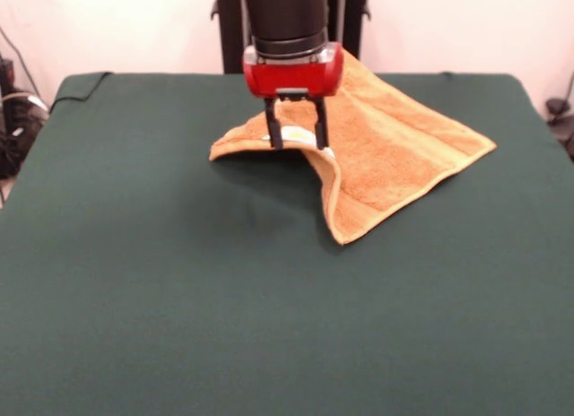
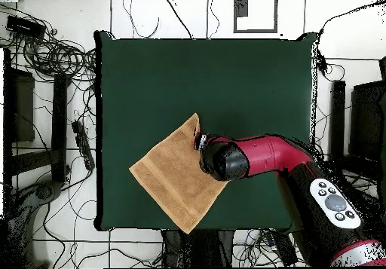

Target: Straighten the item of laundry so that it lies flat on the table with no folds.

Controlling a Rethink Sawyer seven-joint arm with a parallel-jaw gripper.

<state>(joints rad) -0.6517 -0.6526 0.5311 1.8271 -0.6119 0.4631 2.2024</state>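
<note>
The orange-tan towel (image 1: pixel 395 151) lies at the far middle of the dark green table (image 1: pixel 179 299), toward the right. Its near left edge is raised off the cloth like a tent, with a shadow under it. One fold hangs down to a corner near the table's middle. My gripper (image 1: pixel 298 143) comes straight down onto that raised edge. Its two black fingers (image 1: pixel 273 129) stand on either side of the small white label (image 1: pixel 291 134). In the overhead view the towel (image 2: pixel 173 177) is a diamond near the robot's side of the table (image 2: pixel 151 77), and the gripper (image 2: pixel 202 140) is at its upper right edge.
Cables and dark equipment (image 2: pixel 53 55) lie on the floor around the table. The red arm (image 2: pixel 271 154) reaches in from the lower right in the overhead view. The pedestal (image 1: pixel 229 26) stands behind the table's far edge.
</note>
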